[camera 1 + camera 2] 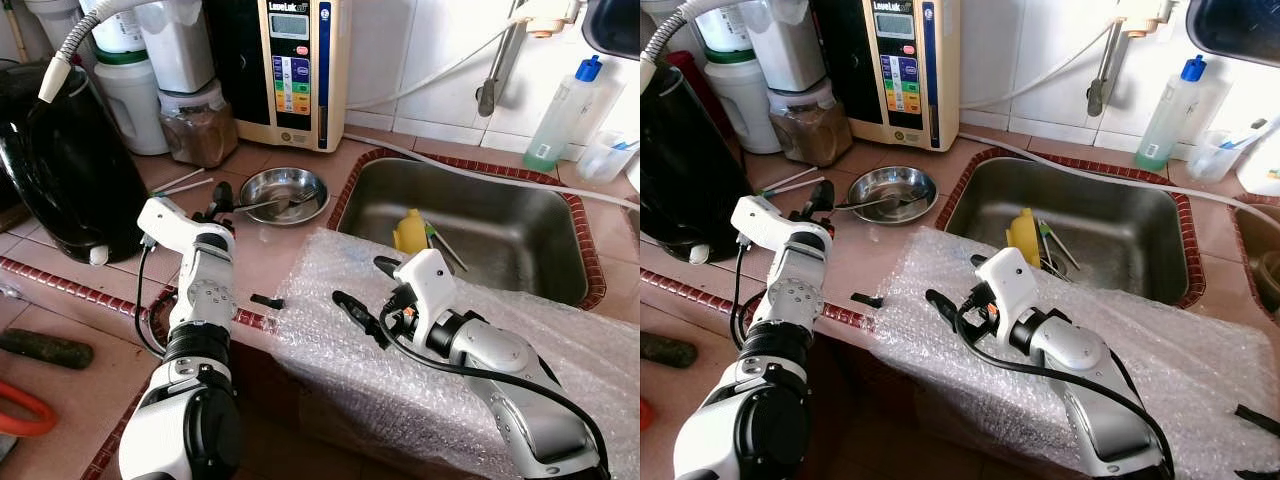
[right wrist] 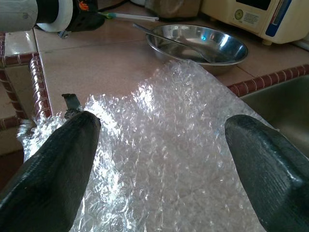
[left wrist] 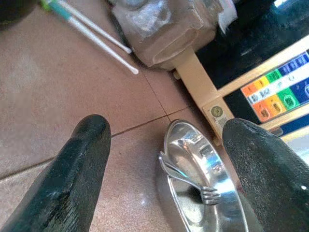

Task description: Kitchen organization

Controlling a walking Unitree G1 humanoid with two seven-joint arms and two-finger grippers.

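Left gripper (image 1: 222,196) hovers with its two black fingers spread wide and empty, low over the terracotta-tiled counter (image 1: 270,255), just short of the shallow round steel bowl (image 1: 284,193). That bowl sits toward the counter's back edge, beside the sink's (image 1: 500,225) left rim, with a steel fork (image 3: 186,179) lying in it, tines in the bowl's hollow and handle reaching out over the rim toward the left gripper. Right gripper (image 2: 164,169) is likewise open, holding nothing, poised over the clear bubble wrap sheet (image 2: 169,145) draped along the counter's front edge. Judging by position, the left arm is nearer the bowl, which lies straight ahead of its fingers.
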